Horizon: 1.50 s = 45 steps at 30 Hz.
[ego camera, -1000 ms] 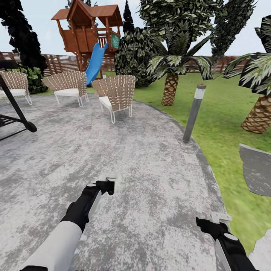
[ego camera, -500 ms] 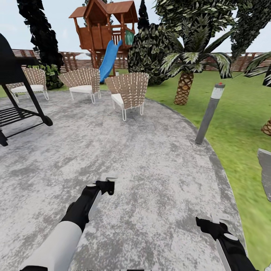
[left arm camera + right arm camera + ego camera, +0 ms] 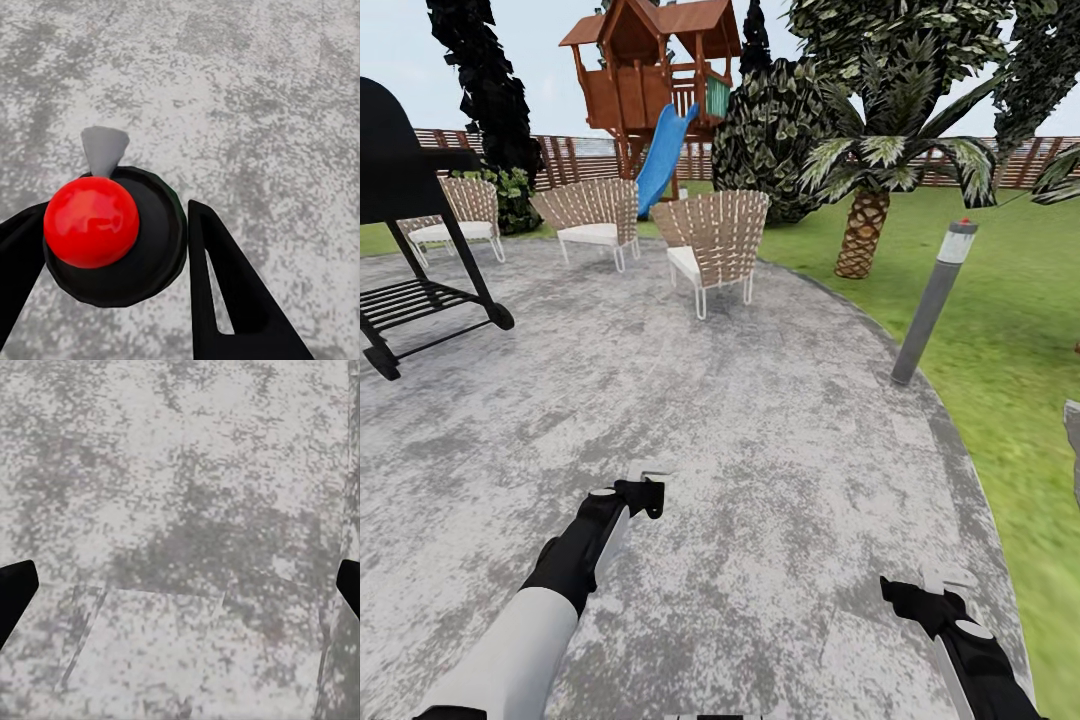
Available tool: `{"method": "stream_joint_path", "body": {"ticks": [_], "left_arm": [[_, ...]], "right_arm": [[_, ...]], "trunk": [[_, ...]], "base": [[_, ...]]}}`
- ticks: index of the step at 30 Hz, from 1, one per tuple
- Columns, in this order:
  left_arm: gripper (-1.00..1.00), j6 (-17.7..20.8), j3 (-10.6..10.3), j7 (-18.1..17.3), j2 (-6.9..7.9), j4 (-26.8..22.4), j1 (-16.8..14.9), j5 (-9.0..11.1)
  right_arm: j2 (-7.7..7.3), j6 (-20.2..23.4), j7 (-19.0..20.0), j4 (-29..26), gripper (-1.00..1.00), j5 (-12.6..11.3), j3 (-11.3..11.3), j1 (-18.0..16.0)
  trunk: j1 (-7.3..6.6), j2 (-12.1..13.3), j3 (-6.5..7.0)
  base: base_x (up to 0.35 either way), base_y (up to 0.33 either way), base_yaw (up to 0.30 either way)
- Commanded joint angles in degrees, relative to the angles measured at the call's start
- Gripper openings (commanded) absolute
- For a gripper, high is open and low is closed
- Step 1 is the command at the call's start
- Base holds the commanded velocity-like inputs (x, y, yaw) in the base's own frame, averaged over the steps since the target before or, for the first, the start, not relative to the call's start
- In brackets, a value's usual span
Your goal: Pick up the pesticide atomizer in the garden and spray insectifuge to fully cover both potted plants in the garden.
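Head view: you stand on the mottled grey patio (image 3: 760,420) of the garden, arms low, with no potted plants in sight, so turning to find them comes next. Left wrist view: your left gripper (image 3: 112,247) clamps the pesticide atomizer (image 3: 112,232), round dark head, glossy red dot. Right wrist view: your right gripper (image 3: 180,585) is wide apart, empty.

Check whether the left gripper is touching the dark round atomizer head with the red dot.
Touching. In the left wrist view the left gripper has its fingers pressed against both sides of the dark atomizer head with the red dot, no gap visible.
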Motion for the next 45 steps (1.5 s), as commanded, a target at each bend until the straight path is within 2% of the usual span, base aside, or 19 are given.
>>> {"method": "stream_joint_path", "body": {"ticks": [1, 29, 38, 45], "left_arm": [[-1.00, 0.28, 0.04, -0.24, -0.01, -0.09, -0.02, -0.35], [-1.00, 0.24, 0.04, -0.24, -0.01, -0.09, -0.02, -0.35], [-1.00, 0.26, 0.06, -0.24, -0.01, -0.09, -0.02, -0.35], [-1.00, 0.24, 0.13, -0.24, 0.07, -0.09, -0.02, -0.27]], "right_arm": [[-0.01, 0.32, -0.01, -0.08, 1.00, 0.05, 0.00, -0.02], [-0.02, 0.30, -0.01, -0.08, 1.00, 0.05, 0.00, -0.02], [-0.03, 0.32, -0.01, -0.08, 1.00, 0.05, 0.00, -0.02], [-0.02, 0.32, -0.01, -0.13, 1.00, 0.05, 0.00, -0.02]], "trunk": [[-0.01, -0.02, -0.05], [-0.01, -0.02, -0.65], [-0.01, -0.02, -0.94], [-0.01, -0.02, -0.99]], "base": [[0.000, 0.000, 0.015], [0.008, 0.000, 0.255], [0.239, 0.000, 0.272], [0.333, 0.000, 0.065]]}}
